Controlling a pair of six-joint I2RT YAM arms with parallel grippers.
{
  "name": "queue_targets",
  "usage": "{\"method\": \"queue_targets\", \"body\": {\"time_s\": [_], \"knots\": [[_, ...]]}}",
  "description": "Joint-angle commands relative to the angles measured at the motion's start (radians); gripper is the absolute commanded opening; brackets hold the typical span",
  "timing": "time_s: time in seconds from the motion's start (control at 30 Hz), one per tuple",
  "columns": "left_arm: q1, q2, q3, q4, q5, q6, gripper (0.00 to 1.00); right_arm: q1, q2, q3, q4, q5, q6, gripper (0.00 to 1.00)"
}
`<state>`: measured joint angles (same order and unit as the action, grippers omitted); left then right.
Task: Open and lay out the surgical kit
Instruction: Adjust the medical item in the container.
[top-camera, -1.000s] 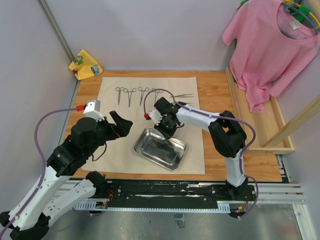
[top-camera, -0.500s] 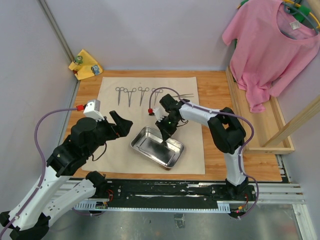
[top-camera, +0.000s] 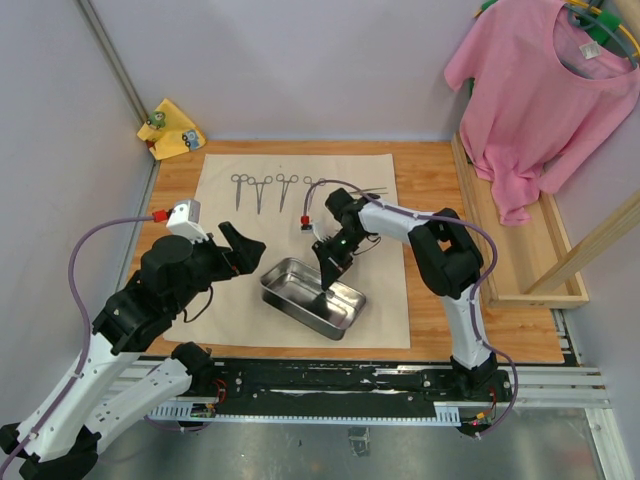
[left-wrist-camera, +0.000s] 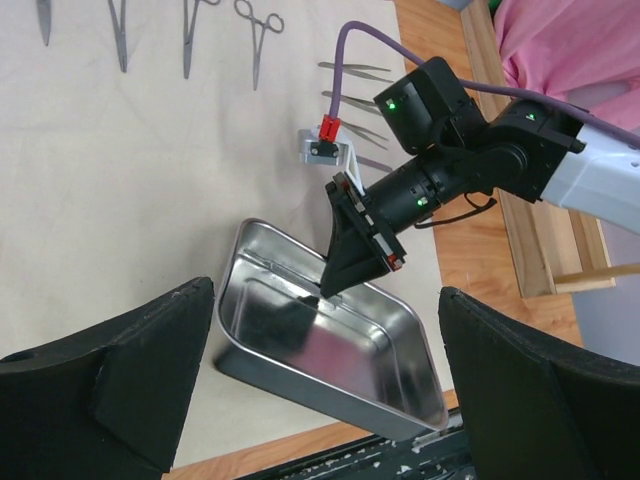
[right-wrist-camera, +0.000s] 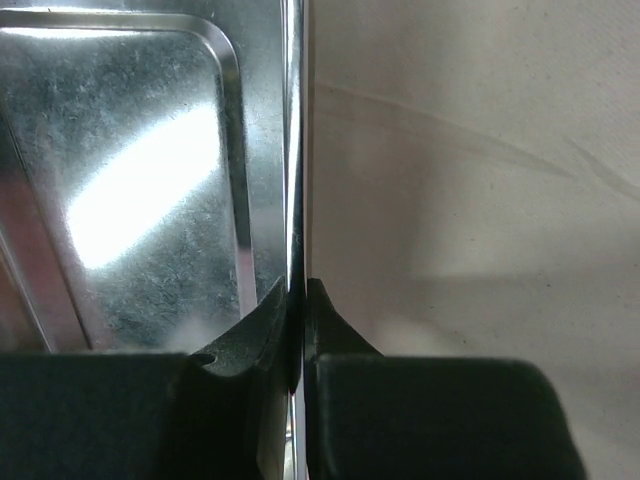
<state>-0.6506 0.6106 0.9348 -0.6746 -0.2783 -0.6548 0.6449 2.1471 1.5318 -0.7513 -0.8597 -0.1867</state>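
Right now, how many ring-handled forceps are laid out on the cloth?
4, in a row on the far part of the beige cloth: leftmost forceps, second forceps, third forceps and rightmost forceps. None appears hidden.

1. The cloth wrap lies spread flat on the middle of the table.
2. Four ring-handled forceps lie side by side in a row on the far part of the wrap, left of its centre.
3. The tweezers lie on the wrap just right of the forceps.
4. The steel tray is on the near half of the wrap, in front of the forceps.
5. The right gripper is at the tray's far rim, with the rim between its fingers.
6. The left gripper is left of the tray, over the wrap.
7. A small cloth lies in the far left corner, off the wrap.
8. A T-shirt hangs at the far right, over a wooden frame beside the table.
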Motion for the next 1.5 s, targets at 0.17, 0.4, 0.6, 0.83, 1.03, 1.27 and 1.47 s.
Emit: {"method": "queue_targets", "body": {"time_s": [0.17, 0.4, 0.6, 0.83, 1.03, 1.27, 1.47], "knots": [[-0.004, -0.011, -0.019, 0.039, 0.005, -0.001, 0.98, 0.111, -0.147, -0.053, 0.053, 0.602, -0.009, 0.01], [-0.005, -0.012, -0.021, 0.04, 0.005, -0.003, 0.98, 0.161, -0.154, -0.122, 0.13, 0.761, 0.01, 0.01], [-0.004, -0.015, -0.025, 0.04, 0.003, -0.008, 0.98, 0.208, -0.159, -0.157, 0.169, 0.893, -0.002, 0.01], [-0.004, -0.011, -0.029, 0.046, 0.004, -0.006, 0.98, 0.236, -0.235, -0.179, 0.199, 0.938, 0.003, 0.01], [-0.004, -0.013, -0.032, 0.045, 0.005, -0.007, 0.98, 0.251, -0.201, -0.163, 0.178, 0.943, -0.003, 0.01], [-0.004, -0.012, -0.034, 0.049, 0.01, -0.008, 0.98, 0.252, -0.181, -0.157, 0.177, 0.924, -0.002, 0.07], [-0.004, -0.011, -0.033, 0.05, 0.008, -0.008, 0.98, 0.252, -0.17, -0.141, 0.169, 0.918, 0.002, 0.18]]}}
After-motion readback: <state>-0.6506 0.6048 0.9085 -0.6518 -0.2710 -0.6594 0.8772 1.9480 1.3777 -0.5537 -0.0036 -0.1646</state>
